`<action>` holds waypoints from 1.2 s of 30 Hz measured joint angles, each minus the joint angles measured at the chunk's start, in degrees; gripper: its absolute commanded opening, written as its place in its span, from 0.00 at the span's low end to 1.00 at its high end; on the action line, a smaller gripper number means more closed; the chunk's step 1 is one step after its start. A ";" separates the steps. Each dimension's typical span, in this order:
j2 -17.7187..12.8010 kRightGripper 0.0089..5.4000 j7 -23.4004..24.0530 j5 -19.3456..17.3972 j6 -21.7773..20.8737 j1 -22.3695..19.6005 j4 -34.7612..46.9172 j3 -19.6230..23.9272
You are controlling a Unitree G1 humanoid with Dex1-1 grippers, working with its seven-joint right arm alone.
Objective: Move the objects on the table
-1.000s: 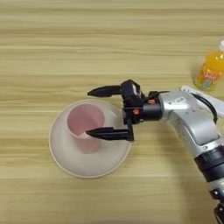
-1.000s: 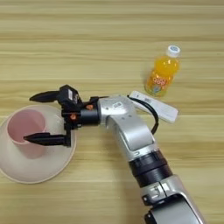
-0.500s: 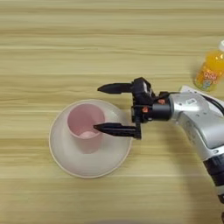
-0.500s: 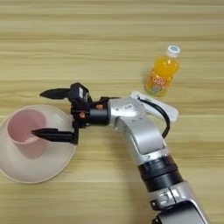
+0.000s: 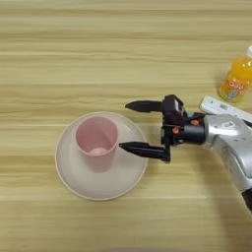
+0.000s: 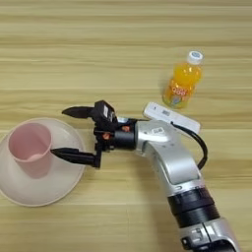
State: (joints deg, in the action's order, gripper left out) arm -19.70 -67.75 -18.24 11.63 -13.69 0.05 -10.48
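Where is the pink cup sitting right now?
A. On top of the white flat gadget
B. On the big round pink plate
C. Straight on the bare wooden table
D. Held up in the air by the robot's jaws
B: the pink cup stands upright on the round plate, and the open jaws of the gripper are just to its right, not touching it.

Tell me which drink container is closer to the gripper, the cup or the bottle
The pale pink cup, standing upright on the pink plate just left of the open right gripper. The orange-juice bottle stands farther off, beyond the white device.
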 measured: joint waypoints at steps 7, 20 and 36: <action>-0.61 1.00 0.44 0.44 -1.04 1.91 0.01 0.03; -1.60 1.00 3.72 3.36 -4.71 2.15 -7.97 2.67; -2.81 1.00 7.35 6.52 -14.68 -7.08 -30.07 8.93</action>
State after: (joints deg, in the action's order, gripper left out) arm -22.52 -60.40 -11.72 -3.04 -20.77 -30.03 -1.55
